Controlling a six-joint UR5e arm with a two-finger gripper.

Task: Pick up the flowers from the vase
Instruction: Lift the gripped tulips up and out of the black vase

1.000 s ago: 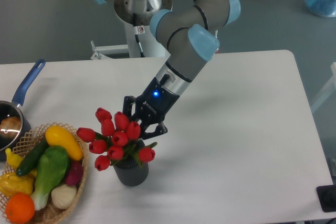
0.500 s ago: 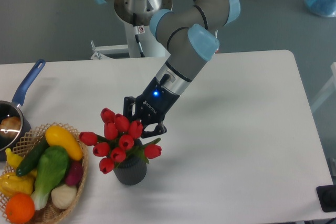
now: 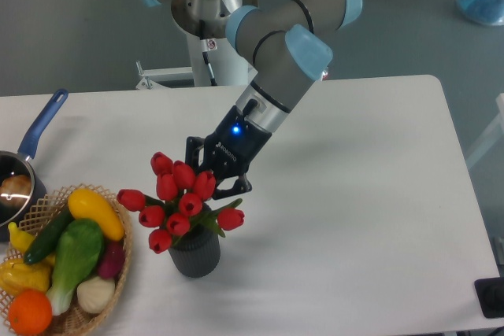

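Note:
The flowers [image 3: 183,202], a bunch of red tulip buds with green leaves, stand with their stems still in the small dark grey ribbed vase [image 3: 194,253] near the table's front. My gripper [image 3: 213,181] reaches down from the upper right, just behind the buds. Its black fingers [image 3: 240,186] close in on the bunch, with the tips hidden behind the blooms. A blue light glows on the gripper's body.
A woven wicker basket [image 3: 118,273] of colourful vegetables and fruit sits at the front left, close to the vase. Behind it, a blue-handled saucepan [image 3: 39,127] lies at the left edge. The arm's base stands beyond the table's far edge.
The bunch shifted right, then rose a little together with the gripper. The vase nudged slightly left and back.

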